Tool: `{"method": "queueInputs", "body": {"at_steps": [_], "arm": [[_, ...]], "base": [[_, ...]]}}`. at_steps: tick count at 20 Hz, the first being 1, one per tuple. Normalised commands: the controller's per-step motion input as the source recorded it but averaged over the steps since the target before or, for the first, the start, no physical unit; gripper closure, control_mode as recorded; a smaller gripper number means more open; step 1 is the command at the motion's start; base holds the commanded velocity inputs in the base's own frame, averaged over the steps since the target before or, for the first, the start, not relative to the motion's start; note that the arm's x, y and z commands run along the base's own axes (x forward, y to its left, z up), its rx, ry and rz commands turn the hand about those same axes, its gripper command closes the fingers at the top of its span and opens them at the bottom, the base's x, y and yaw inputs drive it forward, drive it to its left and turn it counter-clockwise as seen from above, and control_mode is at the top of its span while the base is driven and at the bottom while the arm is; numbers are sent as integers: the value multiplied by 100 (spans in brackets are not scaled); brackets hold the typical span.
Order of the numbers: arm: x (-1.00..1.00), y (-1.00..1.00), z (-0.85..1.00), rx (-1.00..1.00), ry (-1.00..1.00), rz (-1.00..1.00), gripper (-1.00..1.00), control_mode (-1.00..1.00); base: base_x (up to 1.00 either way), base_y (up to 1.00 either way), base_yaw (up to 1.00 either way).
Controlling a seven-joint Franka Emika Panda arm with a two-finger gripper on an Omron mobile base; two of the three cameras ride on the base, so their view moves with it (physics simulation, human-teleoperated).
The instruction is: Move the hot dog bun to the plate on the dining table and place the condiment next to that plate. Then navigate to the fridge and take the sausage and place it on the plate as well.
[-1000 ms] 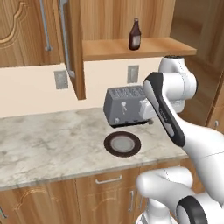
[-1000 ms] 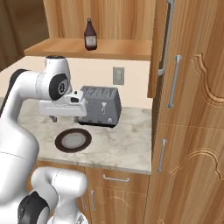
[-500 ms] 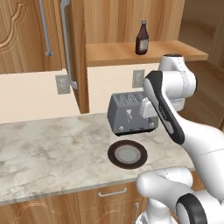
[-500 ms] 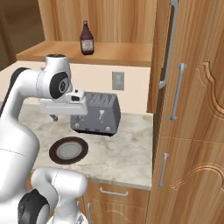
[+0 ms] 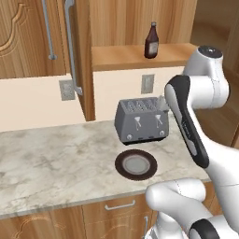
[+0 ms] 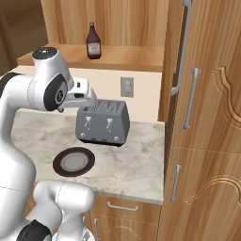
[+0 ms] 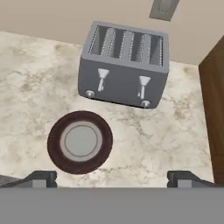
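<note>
The condiment point(image 5: 151, 40), a small dark bottle with a narrow neck and pale label, is seen standing upright on a wooden ledge point(image 5: 140, 56) above the counter, at about twelve o'clock from the grey toaster point(image 5: 141, 120). It is judged rigid, fairly light and smooth-sided, so a slip is possible; hold is best taken across the wide body near the label, not at the thin neck, and it is best kept upright. The plate point(image 7: 79, 141) is found empty on the veined marble top point(image 5: 56, 163), just in front of the toaster, at about seven o'clock from it in the hand view. The gripper point(image 7: 113, 178) is held high above the counter, pointed almost straight down, with the plate below it and the toaster beyond. Its fingertips point(image 7: 41, 177) are spread wide apart and nothing is pinched between them. The arm is folded, its elbow raised above the toaster and about level with the bottle.
</note>
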Motion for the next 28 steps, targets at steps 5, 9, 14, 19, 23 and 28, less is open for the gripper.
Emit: {"method": "queueInputs", "body": {"at_steps": [5, 9, 14, 19, 23, 28], "arm": [[52, 0, 66, 0, -30, 0, -100, -100], [22, 12, 61, 1, -21, -4, -100, -100], [15, 39, 57, 0, -15, -13, -100, -100], [57, 6, 59, 1, -9, -14, -100, -100], [58, 0, 61, 2, -5, -8, -100, -100], [50, 0, 39, 0, -9, -3, -100, -100]], "base": [[0, 0, 0], [0, 0, 0], [0, 0, 0], [0, 0, 0], [0, 0, 0], [0, 0, 0]]}}
